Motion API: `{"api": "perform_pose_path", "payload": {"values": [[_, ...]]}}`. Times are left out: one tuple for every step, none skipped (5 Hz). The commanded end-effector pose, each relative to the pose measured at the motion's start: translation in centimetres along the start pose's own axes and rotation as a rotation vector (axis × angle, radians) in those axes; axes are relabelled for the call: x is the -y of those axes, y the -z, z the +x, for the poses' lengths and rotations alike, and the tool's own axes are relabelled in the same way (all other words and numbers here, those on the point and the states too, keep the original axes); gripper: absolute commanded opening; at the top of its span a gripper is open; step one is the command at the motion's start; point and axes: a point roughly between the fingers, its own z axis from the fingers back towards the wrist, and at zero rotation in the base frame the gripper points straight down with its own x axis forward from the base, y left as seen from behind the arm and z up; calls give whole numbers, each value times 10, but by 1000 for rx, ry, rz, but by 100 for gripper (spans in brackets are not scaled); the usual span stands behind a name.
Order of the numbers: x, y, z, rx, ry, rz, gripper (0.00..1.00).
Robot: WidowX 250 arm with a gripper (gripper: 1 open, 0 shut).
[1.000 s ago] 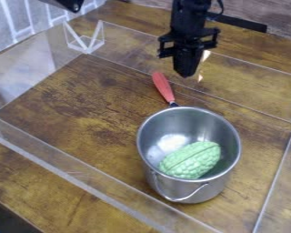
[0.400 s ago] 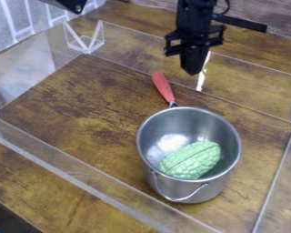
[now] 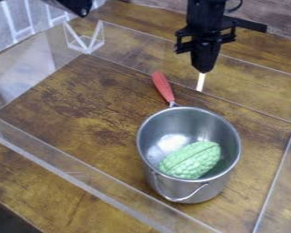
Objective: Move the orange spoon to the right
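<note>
Compared with a second earlier, the hand (image 3: 203, 67) had shifted to the right and a little higher in the picture, while the spoon, pot and vegetable lay where they had been.

At the far left, a clear plastic wall (image 3: 26, 73) ran along the edge of the dark wooden worktop (image 3: 81, 114). A small clear stand (image 3: 83, 36) stood near the back left corner.

Toward the middle, the spoon (image 3: 164, 88) lay flat on the worktop, its slim red-orange handle pointing up and to the left. Its lower end met the rim of the pot, and the bowl of the spoon could not be made out there. Nothing was gripping the spoon.

Below and to the right of the spoon stood a round metal pot (image 3: 221, 168), open at the top. Inside it lay a green bumpy vegetable (image 3: 191, 159), resting against the nearer side of the pot's floor.

Above the pot, right of the spoon's handle, the black hand pointed straight down over the worktop. Its fingers were pressed together into a narrow tip, holding nothing that could be seen. A small pale strip (image 3: 199, 82) showed just beneath the tip. The hand was apart from the spoon.
</note>
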Motion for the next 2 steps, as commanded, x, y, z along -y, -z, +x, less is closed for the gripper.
{"api": "perform_pose_path", "payload": {"values": [[6, -59, -5, 66, 2, -137, 100], [5, -52, -8, 69, -6, -132, 0]]}}
